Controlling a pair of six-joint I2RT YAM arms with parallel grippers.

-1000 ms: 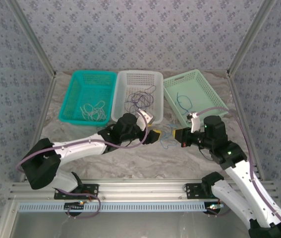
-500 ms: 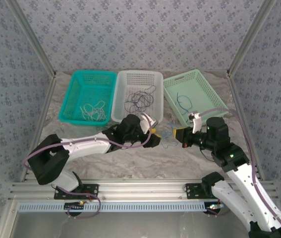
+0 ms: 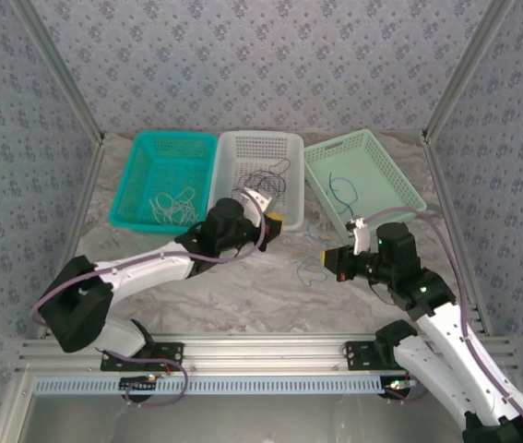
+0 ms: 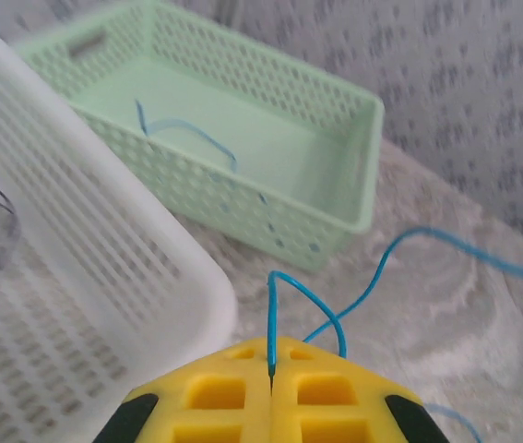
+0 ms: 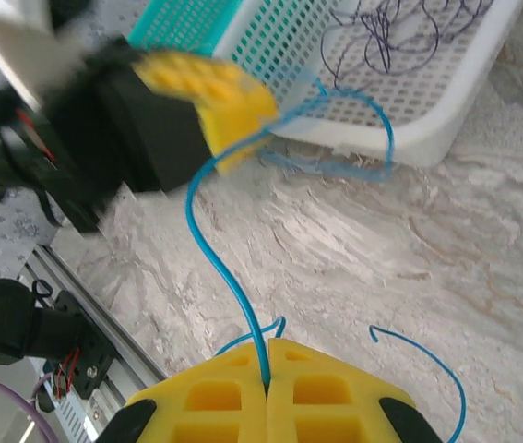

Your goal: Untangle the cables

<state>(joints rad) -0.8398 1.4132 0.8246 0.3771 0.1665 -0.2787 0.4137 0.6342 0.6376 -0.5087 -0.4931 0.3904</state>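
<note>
Blue cable (image 4: pixel 271 309) is now pinched in the left gripper (image 4: pixel 270 369), whose jaws were spread a second ago. It is also clamped by the right gripper (image 5: pixel 267 374) and strung over the table (image 3: pixel 243 291) beside the white basket (image 3: pixel 227 175), so separation can likely be started.

No readable text, labels, brands or numbers anywhere. Teal basket (image 3: pixel 173 136), white basket (image 3: pixel 261 135), green basket (image 3: pixel 337 141), left gripper (image 4: pixel 270 374), right gripper (image 5: pixel 267 383), patterned walls (image 3: pixel 261 65): no legible markings.
</note>
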